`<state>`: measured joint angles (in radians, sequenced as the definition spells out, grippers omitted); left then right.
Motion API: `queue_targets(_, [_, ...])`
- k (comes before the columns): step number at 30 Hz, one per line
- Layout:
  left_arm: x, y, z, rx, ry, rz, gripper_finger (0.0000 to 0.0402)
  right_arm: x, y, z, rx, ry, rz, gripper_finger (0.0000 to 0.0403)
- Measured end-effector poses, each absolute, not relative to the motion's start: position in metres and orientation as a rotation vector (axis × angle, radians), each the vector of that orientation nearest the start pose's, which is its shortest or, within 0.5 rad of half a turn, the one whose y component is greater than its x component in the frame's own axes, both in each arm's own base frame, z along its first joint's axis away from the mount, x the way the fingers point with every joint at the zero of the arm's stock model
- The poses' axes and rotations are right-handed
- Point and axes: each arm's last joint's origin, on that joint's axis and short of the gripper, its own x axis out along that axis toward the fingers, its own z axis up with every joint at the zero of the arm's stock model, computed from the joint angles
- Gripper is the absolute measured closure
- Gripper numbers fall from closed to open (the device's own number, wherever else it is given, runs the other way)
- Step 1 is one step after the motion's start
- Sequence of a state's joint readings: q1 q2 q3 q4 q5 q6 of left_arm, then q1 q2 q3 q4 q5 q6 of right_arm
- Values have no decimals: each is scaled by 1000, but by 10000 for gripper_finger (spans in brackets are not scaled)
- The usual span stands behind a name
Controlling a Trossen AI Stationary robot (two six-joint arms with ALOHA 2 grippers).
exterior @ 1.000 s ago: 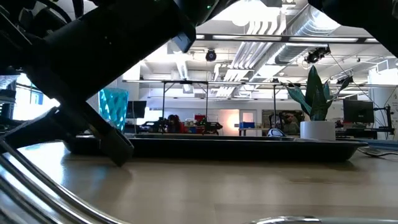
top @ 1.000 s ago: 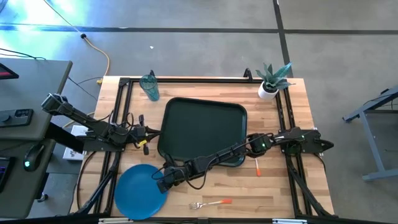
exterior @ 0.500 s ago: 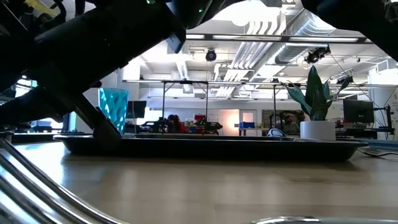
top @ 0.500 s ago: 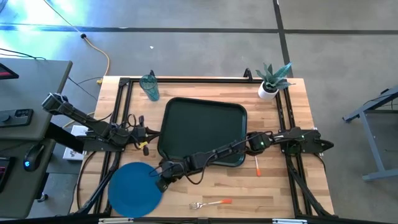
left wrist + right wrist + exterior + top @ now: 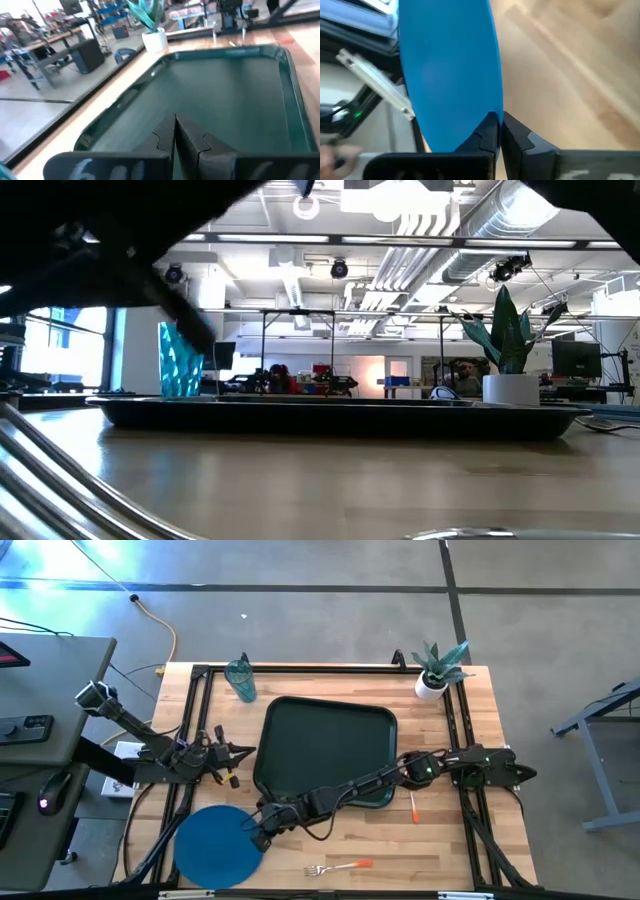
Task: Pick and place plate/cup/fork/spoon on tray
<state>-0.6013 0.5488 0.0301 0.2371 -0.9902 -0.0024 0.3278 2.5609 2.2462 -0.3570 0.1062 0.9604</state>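
High view: right gripper fingers pinched shut on plate rim beside tray, already lifting it; left gripper closed, empty, parked beside tray.

Right arm stretched low and long across the counter, its right gripper at the near-left, jaws pinched tight. Left arm folded at the left edge, left gripper pointing inward, jaws closed.

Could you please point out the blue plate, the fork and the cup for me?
plate (image 5: 212, 848): high view, middle of its blue face.
fork (image 5: 340, 866): high view, where tines meet the orange handle.
cup (image 5: 240, 680): high view, its teal side wall.
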Motion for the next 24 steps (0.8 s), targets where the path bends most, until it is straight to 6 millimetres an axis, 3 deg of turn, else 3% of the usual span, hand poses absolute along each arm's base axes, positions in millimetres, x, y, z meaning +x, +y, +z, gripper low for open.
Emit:
queue_targets(14, [98,-69,169,216,122,352,399,513,179,199,632,712,-363,403])
queue_targets(20, [94,-72,169,231,113,379,399,498,166,219,566,731,-491,403])
queue_targets(24, [92,-74,170,219,102,385,399,488,164,248,514,702,-469,403])
